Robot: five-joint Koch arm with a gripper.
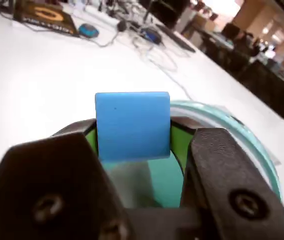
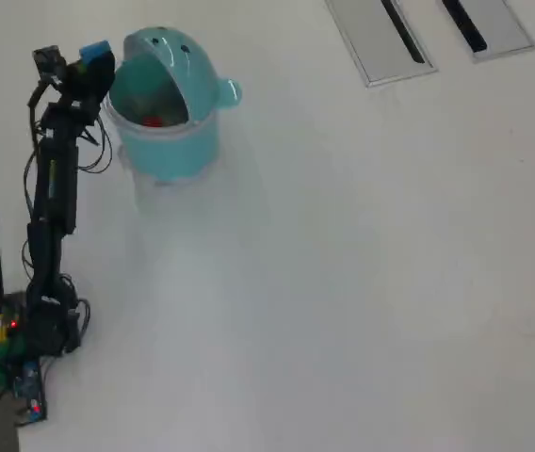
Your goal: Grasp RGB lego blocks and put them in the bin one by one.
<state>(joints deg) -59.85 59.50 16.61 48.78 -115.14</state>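
Note:
In the wrist view the blue lego block (image 1: 132,125) sits squarely between my gripper's (image 1: 133,137) green-padded jaws, which are shut on it. Under and to the right of the block curves the light teal rim of the bin (image 1: 242,130). From overhead the blue block (image 2: 96,53) hangs at the left edge of the bin (image 2: 169,141), whose domed lid is tipped up. A red block (image 2: 153,120) lies inside the bin. No yellow-green block shows in either view.
Two flat grey slotted panels (image 2: 380,38) lie at the top right of the overhead view. The arm's base and wiring (image 2: 23,348) sit at the lower left. Cables and dark devices (image 1: 147,35) lie far across the white table in the wrist view.

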